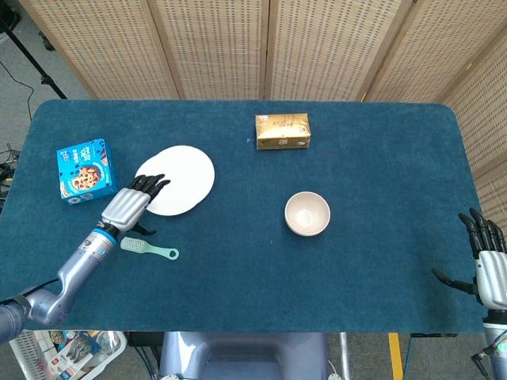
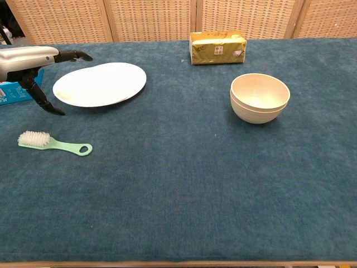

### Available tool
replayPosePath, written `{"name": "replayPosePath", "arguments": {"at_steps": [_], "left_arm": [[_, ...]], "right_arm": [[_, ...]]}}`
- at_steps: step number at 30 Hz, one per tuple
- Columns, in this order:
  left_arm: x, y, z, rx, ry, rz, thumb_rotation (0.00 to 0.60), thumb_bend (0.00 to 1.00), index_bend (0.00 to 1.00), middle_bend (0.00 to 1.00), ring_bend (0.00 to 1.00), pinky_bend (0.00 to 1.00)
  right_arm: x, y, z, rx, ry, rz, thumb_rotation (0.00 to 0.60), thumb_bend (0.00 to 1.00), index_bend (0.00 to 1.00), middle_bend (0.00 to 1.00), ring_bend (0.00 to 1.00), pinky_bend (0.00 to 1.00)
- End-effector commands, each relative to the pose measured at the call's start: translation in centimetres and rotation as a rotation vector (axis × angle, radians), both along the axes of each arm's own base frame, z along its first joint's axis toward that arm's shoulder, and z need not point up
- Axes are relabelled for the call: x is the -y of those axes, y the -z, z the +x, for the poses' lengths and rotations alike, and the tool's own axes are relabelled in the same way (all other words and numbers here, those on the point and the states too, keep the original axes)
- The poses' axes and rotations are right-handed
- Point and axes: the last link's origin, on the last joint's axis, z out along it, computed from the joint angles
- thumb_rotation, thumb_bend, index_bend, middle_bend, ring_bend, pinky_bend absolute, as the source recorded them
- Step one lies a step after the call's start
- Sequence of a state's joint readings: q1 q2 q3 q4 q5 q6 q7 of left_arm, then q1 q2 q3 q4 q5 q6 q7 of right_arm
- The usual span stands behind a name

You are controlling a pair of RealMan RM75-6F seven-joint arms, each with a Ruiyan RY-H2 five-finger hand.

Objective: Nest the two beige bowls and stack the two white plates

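The two round white plates (image 2: 100,84) lie stacked on the blue felt-covered desk (image 2: 184,184), left of centre, and the two beige bowls (image 2: 260,97) sit nested (one rim just below the other) to the right. The left hand (image 1: 131,205) hovers at the plates' near-left edge, fingers spread, holding nothing. The right hand (image 1: 489,261) hangs empty, fingers apart, off the desk's right edge.

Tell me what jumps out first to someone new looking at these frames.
The stacked white plates left of centre, bright on the blue table, with the left hand open and hovering at their near-left edge. Right of centre, the nested beige bowls; behind, a gold tissue pack.
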State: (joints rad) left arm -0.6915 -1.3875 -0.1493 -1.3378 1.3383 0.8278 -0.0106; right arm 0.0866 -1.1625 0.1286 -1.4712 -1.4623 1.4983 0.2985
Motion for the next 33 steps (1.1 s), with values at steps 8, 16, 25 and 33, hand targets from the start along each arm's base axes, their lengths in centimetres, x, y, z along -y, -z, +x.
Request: {"name": "replayPosePath", "arguments": {"at_steps": [8, 16, 25, 33], "left_arm": [[-1.8, 2.5, 0.3, -0.099, -0.015, 0.041, 0.6, 0.0, 0.0, 0.0, 0.0, 0.0], [-4.2, 3.0, 0.3, -0.107, -0.048, 0.09, 0.6, 0.0, 0.0, 0.0, 0.0, 0.0], [-6.0, 3.5, 0.8, -0.121, -0.055, 0.113, 0.6, 0.0, 0.0, 0.0, 0.0, 0.0], [-6.2, 4.0, 1.0, -0.113, -0.056, 0.115, 0.6, 0.0, 0.0, 0.0, 0.0, 0.0]], "right_arm": [[0.0, -0.3, -0.3, 0.004, 0.011, -0.01, 0.6, 0.0, 0.0, 0.0, 0.0, 0.0], [0.1, -0.3, -0.4, 0.005, 0.015, -0.009, 0.6, 0.0, 0.0, 0.0, 0.0, 0.0], [0.2, -0.2, -0.6, 0.001, 0.023, -0.008, 0.6, 0.0, 0.0, 0.0, 0.0, 0.0], [0.3, -0.2, -0.6, -0.002, 0.028, -0.008, 0.6, 0.0, 0.0, 0.0, 0.0, 0.0]]}}
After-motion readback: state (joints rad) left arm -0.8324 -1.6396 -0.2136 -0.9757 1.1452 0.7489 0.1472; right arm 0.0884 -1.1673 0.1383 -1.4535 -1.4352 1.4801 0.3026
